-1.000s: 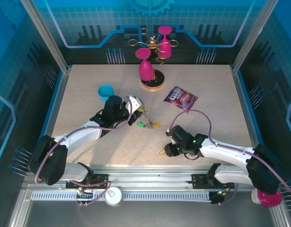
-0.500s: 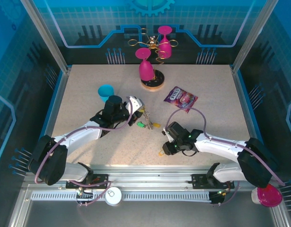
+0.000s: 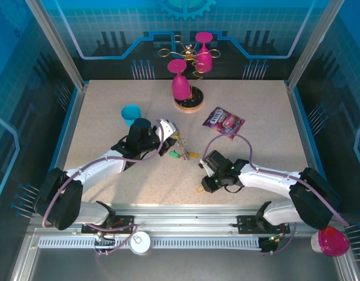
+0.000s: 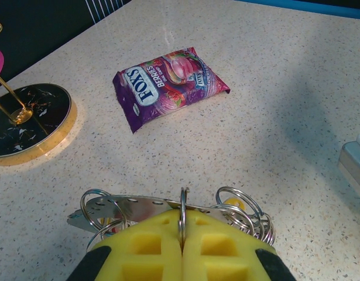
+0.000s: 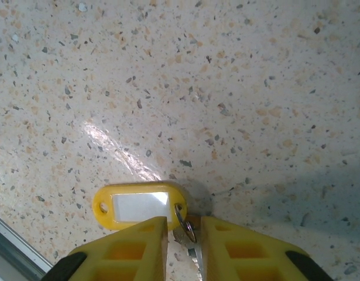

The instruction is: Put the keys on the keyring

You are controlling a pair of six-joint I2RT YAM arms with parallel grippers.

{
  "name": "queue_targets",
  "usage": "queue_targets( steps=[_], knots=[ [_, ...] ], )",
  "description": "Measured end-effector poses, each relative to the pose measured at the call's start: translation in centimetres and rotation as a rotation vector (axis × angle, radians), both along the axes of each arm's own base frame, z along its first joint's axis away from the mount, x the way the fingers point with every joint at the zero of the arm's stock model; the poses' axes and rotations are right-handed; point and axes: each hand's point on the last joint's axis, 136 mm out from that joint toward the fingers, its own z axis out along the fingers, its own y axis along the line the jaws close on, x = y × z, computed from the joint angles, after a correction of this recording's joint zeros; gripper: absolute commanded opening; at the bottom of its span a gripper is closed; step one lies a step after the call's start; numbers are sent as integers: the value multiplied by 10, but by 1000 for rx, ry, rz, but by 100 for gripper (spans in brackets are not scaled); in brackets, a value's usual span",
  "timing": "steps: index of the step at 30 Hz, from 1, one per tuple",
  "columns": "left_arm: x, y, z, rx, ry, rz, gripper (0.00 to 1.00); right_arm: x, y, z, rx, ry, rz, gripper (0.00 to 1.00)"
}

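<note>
Left tool (image 4: 181,234) clamped on keyring (image 4: 133,204), mid-table. My right tool (image 5: 184,234) is narrow, straddling yellow key (image 5: 139,206) flat on table (image 5: 256,88), near side. I'd centre on its ring before pinching.

Speckled beige table (image 3: 109,99), purple packet (image 3: 223,122), teal cup (image 3: 131,113), pink glasses (image 3: 180,86), yellow key (image 5: 139,206) with white label

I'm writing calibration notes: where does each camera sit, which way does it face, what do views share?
Top external: above and behind, looking down on the speckled beige table; both white arms, left gripper, right gripper.
Left wrist: raised, facing the purple snack packet; its yellow fingers pinch a silver multi-ring keyring.
Right wrist: facing straight down; yellow fingers straddle a yellow-tagged key.
Shared: that packet, in top and left wrist.
</note>
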Motion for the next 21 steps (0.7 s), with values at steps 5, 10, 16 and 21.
queue_targets(
  steps=[5, 10, 16, 21],
  knots=[
    [0, 0, 0, 0, -1, 0, 0, 0, 1, -1, -3, 6, 6, 22],
    [0, 0, 0, 1, -2, -1, 0, -1, 0, -5, -10, 15, 12, 21],
    [0, 0, 0, 1, -2, -1, 0, 0, -1, -6, -15, 17, 15, 13],
    [0, 0, 0, 1, -3, -1, 0, 0, -1, -6, -15, 13, 23, 3]
  ],
)
